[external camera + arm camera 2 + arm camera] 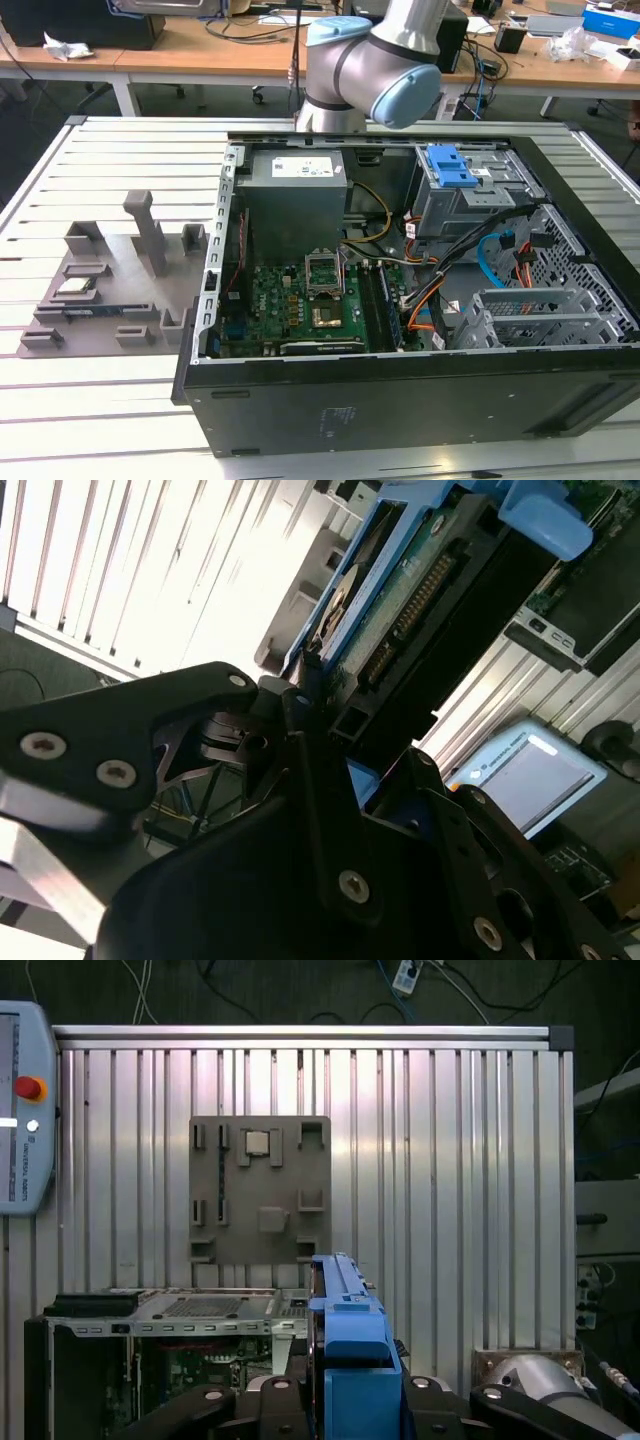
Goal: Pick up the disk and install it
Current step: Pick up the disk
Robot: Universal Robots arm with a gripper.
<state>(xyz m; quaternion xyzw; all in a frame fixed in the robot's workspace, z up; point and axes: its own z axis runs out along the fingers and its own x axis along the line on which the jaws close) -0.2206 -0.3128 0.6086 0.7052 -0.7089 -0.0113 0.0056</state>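
Gripper (345, 1405) jaws clenched on the disk (345, 1335), which is held on edge in the air above the table (450, 1160), by the open computer case (150, 1310). Best approach, I'd judge: keep a firm grip, square the disk to its bay, and clear the cables (480, 250).

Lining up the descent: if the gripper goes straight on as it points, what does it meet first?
The gripper carries the disk, which leads; straight ahead looks like the table slats beside the grey fixture plate, though depth is unclear.
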